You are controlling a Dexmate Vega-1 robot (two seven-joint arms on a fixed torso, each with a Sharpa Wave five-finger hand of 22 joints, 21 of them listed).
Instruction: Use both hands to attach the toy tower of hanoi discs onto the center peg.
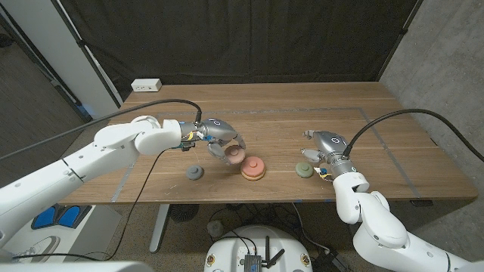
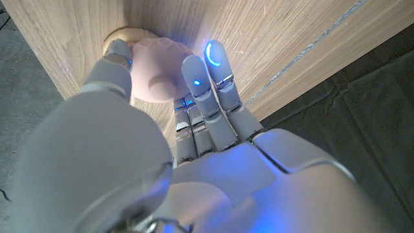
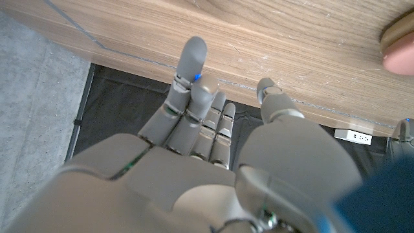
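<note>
Left hand (image 1: 219,136) pinches pink disc (image 1: 235,156) beside the stack (image 1: 252,169); a tilted release could miss the peg. Right hand (image 1: 327,145) hovers over green disc (image 1: 304,171), fingers apart, empty.

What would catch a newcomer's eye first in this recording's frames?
Probably the left hand at mid-table, holding a pink disc just beside the stack with a pink disc on a tan base. A grey disc lies to the stack's left and a green disc to its right, close by the right hand, whose fingers are apart and hold nothing.
</note>
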